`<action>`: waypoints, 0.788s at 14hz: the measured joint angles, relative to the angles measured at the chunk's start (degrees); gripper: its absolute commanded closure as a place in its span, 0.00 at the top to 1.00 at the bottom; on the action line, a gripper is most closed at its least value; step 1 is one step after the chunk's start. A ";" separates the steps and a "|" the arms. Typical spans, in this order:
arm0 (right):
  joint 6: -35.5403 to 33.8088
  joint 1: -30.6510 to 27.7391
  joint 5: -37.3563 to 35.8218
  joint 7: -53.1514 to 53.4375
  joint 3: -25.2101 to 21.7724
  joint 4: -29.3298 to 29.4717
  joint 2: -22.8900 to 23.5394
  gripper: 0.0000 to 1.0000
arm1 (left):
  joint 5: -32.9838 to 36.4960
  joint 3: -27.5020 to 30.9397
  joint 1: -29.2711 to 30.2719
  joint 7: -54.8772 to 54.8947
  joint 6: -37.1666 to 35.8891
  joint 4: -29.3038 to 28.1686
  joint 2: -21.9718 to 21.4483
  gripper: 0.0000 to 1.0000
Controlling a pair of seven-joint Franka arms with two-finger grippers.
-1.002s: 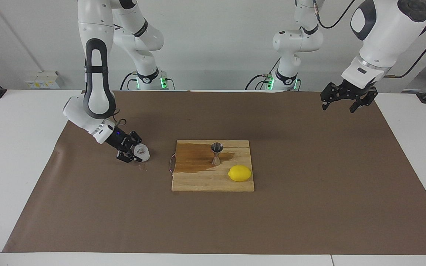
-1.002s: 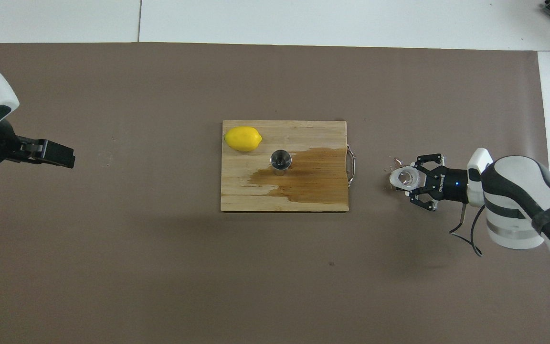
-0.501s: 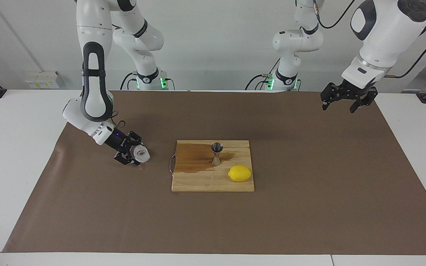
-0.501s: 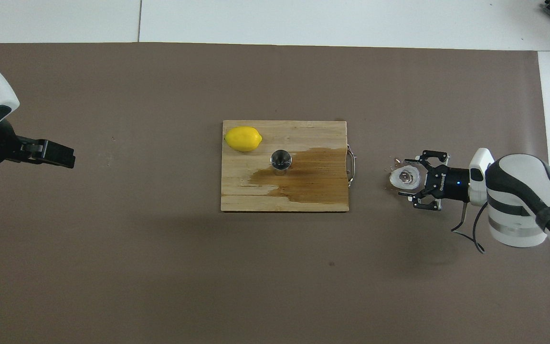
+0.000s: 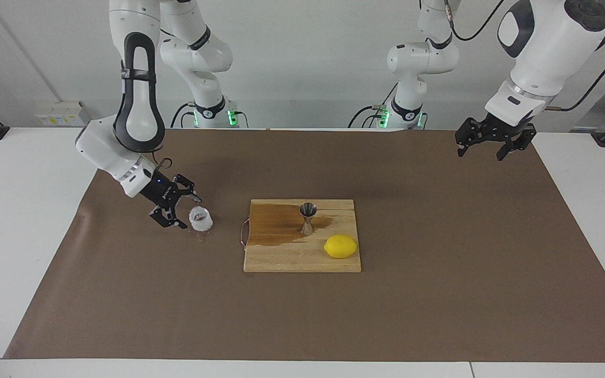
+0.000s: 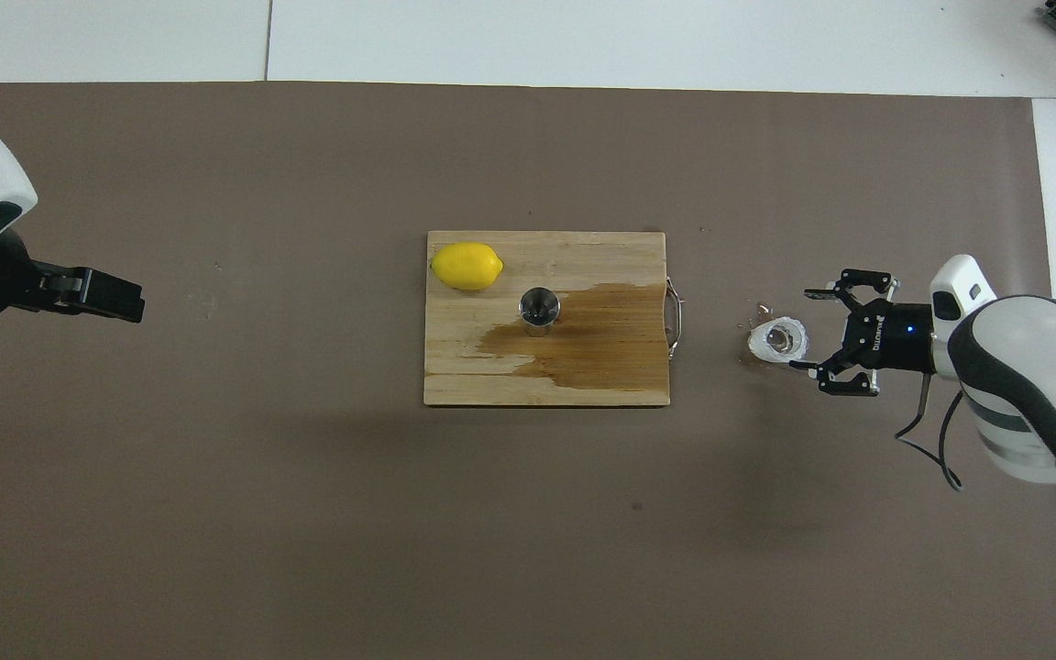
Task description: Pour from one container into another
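The right gripper (image 5: pixel 179 209) has just let go of the plastic cup (image 5: pixel 200 219), jaws wide, backing off; the jigger (image 5: pixel 308 218) stands on the wet cutting board (image 5: pixel 302 257). Pouring looks finished. The left gripper (image 5: pixel 493 142) waits, jaws open.

wall (image 5: pixel 308 63): plain white | table (image 5: pixel 19 210): white | cover (image 5: pixel 439 262): brown paper sheet | light: even

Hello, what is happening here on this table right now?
The right gripper is open beside the plastic cup, which stands free on the brown mat. The jigger stands upright on the cutting board, in a dark wet stain, with a lemon nearby. The left gripper waits, open, above the mat's edge.
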 measured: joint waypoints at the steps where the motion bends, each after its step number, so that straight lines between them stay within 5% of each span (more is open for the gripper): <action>1: -0.86 0.40 -2.28 5.01 0.01 -0.01 -1.13 1.00 | 0.00 0.00 0.00 0.00 0.00 0.00 0.00 1.00; 11: -1.60 4.89 -34.30 61.29 0.12 1.01 -4.97 1.00 | 0.00 0.00 0.00 0.00 0.00 0.00 0.00 1.00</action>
